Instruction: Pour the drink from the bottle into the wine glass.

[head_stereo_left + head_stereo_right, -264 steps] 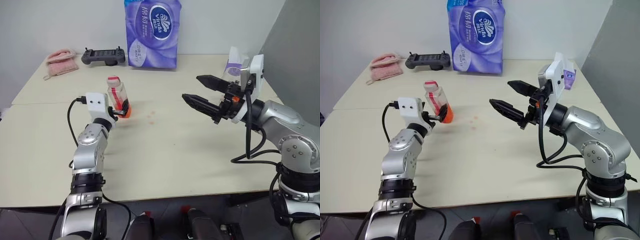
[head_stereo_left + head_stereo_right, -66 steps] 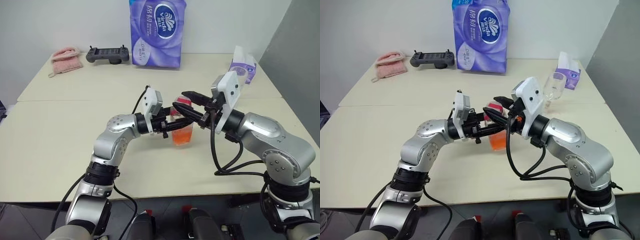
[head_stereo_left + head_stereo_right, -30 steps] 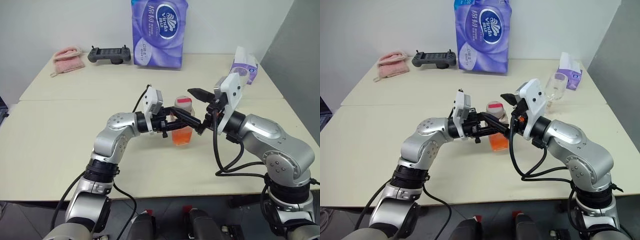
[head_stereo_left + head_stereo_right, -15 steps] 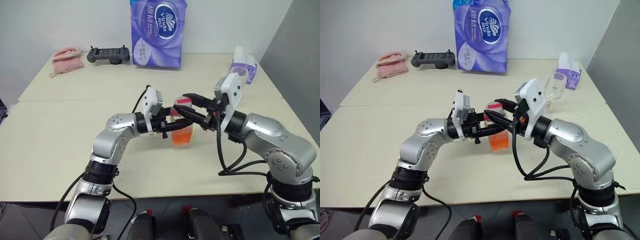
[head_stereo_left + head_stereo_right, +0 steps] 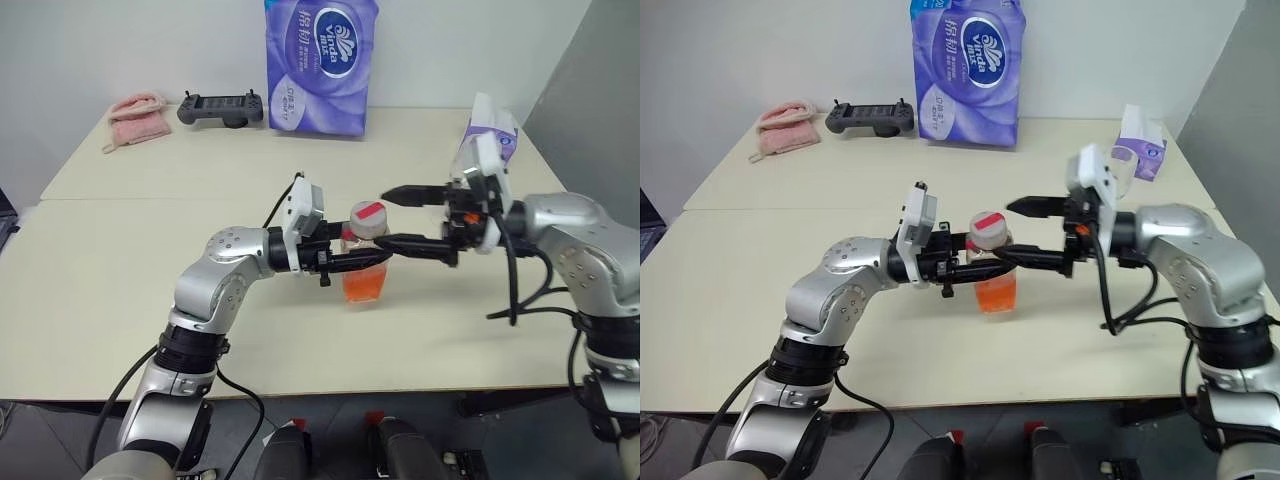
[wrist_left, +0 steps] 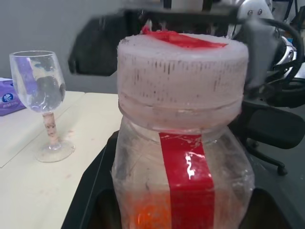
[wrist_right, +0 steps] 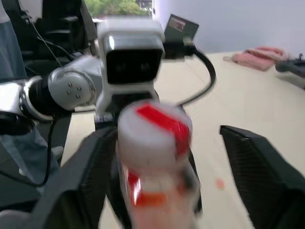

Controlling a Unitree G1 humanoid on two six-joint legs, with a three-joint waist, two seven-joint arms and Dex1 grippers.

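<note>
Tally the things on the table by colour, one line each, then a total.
Purple: 2, tissue pack and tissue box
Pink: 1, cloth
Black: 1, controller
Clear: 2, bottle of orange-red drink, wine glass
Total: 6

bottle (image 5: 364, 258): clear, white cap with red band
drink (image 5: 363, 284): translucent orange-red
wine glass (image 6: 40, 93): clear
tissue pack (image 5: 320, 65): purple (white-blue logo)
cloth (image 5: 134, 108): pink
</note>
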